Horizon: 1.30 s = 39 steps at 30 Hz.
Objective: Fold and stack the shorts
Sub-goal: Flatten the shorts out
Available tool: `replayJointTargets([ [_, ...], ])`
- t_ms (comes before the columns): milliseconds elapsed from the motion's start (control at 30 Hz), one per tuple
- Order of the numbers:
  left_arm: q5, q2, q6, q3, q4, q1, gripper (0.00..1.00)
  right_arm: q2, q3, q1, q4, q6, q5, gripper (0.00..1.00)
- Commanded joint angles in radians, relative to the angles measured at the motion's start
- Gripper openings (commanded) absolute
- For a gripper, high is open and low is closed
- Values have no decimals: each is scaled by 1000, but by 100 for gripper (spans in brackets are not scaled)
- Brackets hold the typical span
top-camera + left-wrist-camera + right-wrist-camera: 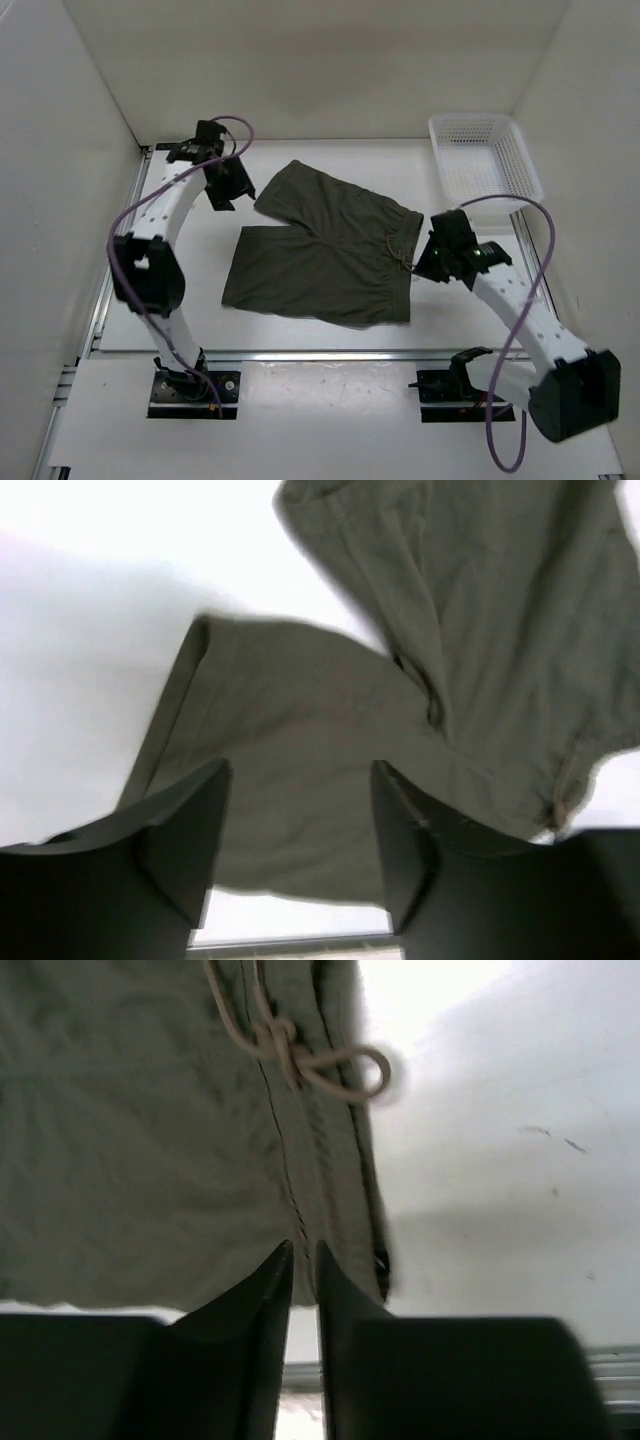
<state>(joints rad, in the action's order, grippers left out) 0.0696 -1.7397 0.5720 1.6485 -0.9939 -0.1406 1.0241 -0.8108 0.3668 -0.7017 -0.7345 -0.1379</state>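
Shorts point(330, 250) flat, unfolded. My left tool point(300, 775): open, empty. My right tool point(305, 1250), 3 o'clock: nearly closed, empty. Next, probably: grip waistband point(330, 1160), fold.

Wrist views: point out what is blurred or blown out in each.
Left wrist: the table glares to blank white, the shorts are soft, the left fingers dark and unsharp. Right wrist: the drawstring knot is smeared, the table whitens top right, the right fingers are silhouettes.

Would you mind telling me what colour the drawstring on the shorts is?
The drawstring is cream; right wrist view.
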Motion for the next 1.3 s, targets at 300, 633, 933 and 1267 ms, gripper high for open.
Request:
replayJointTargets([
  [300, -108, -578, 5, 500, -132, -106, 90, 317, -209, -25, 133, 121, 52, 13],
  [633, -108, -699, 60, 571, -127, -106, 10, 338, -179, -55, 154, 130, 72, 25],
  [933, -180, -443, 51, 344, -94, -86, 10, 563, -272, -26, 228, 150, 146, 26],
  [1267, -157, -227, 19, 19, -26, -44, 10, 766, -308, 78, 258, 106, 124, 19],
])
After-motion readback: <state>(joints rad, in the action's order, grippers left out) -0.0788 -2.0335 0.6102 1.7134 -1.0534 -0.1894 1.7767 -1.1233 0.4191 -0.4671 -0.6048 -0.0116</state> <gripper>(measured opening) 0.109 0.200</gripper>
